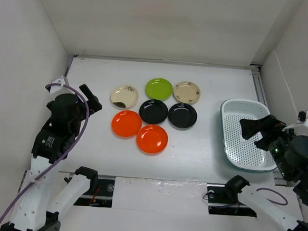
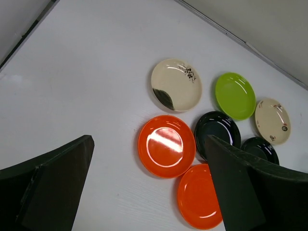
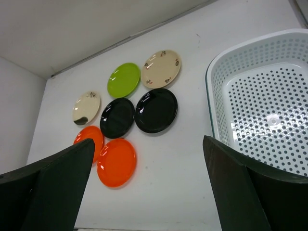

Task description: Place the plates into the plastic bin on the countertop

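Top external: high above near edge, looking down on whole matte white countertop (image 1: pixel 194 145). Left wrist: raised at left, angled rightward over seven small round glossy plates (image 2: pixel 214 127). Right wrist: raised at right, angled leftward past pale perforated plastic basket (image 3: pixel 269 91). Plates shared by all three.

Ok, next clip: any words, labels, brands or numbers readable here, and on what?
No readable text in any view.
Left beige plate: brown markings that look like painted decoration, not letters.
Right beige plate: brown sprigs plus a small dark mark, too small to read.
Plastic bin: no label visible.
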Controlling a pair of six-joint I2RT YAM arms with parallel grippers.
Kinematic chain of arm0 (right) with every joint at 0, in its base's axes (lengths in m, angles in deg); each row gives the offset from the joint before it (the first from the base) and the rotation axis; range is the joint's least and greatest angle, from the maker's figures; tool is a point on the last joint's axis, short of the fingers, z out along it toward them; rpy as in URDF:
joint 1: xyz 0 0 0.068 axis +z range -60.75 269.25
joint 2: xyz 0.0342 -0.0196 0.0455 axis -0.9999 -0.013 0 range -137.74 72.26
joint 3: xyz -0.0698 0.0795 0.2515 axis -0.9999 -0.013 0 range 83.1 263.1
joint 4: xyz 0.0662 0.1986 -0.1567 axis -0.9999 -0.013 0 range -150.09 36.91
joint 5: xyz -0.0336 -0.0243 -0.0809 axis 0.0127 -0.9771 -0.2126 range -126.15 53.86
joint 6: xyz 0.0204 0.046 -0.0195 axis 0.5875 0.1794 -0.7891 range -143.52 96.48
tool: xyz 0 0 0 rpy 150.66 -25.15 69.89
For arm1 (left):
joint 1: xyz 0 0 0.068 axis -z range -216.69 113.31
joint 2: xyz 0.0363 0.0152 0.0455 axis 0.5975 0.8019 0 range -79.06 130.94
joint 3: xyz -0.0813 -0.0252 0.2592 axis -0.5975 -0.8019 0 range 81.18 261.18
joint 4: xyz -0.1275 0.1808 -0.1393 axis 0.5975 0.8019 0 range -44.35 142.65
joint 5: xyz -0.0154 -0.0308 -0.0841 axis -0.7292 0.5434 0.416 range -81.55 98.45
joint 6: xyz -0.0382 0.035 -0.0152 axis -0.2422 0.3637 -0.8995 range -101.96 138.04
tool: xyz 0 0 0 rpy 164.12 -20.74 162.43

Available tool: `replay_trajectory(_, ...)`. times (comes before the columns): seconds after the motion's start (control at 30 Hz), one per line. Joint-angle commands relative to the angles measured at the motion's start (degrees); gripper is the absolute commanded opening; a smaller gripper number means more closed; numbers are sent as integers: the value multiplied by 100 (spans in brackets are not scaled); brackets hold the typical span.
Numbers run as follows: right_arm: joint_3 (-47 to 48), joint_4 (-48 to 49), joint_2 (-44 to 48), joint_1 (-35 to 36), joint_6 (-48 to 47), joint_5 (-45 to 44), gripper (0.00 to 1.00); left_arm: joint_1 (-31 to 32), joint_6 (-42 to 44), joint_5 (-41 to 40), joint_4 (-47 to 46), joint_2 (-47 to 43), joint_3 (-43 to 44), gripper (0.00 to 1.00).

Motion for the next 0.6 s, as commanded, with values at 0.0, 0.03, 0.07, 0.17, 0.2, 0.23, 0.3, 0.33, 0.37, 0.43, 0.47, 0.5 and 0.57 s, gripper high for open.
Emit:
replay_trajectory(0.0,-13,118,-9,-32,-166,-173,100,-18,-65,65,-241,150,-48,100)
replay_trajectory(0.03,-13,118,-9,-32,-219,-173,100,-18,-117,134,-293,246,-48,100)
replay_trajectory(0.07,-13,118,-9,-32,-220,-113,100,-18,-118,187,-293,308,-109,100)
replay_trajectory(0.17,-144,486,113,-32,-430,282,100,-18,-371,328,-459,615,-196,100)
replay_trajectory(0.2,-231,635,114,-32,-500,536,100,-18,-477,433,-565,712,-336,100)
replay_trajectory(0.23,-424,906,166,-32,-501,643,100,-18,-591,555,-688,826,-399,100)
replay_trajectory(0.3,-609,1119,9,-32,-501,967,100,-18,-1011,915,-1100,1257,-539,100)
replay_trajectory(0.33,-767,1268,-87,-32,-501,1082,100,-18,-1144,1013,-1328,1406,-766,100)
replay_trajectory(0.37,-838,1357,-271,-32,-501,1223,100,-18,-1311,1083,-1548,1564,-873,100)
replay_trajectory(0.43,-961,1532,-334,-32,-501,1809,100,-132,-1671,1216,-2076,2109,-1136,100)
replay_trajectory(0.47,-1101,1786,-387,-32,-501,2048,100,-132,-1786,1216,-2182,2302,-1137,100)
replay_trajectory(0.5,-1181,1919,-387,-32,-501,2294,100,-254,-1866,1216,-2357,2652,-1216,100)
replay_trajectory(0.57,-1295,2173,-335,-32,-554,2840,100,-465,-1945,1391,-2787,2883,-1496,100)
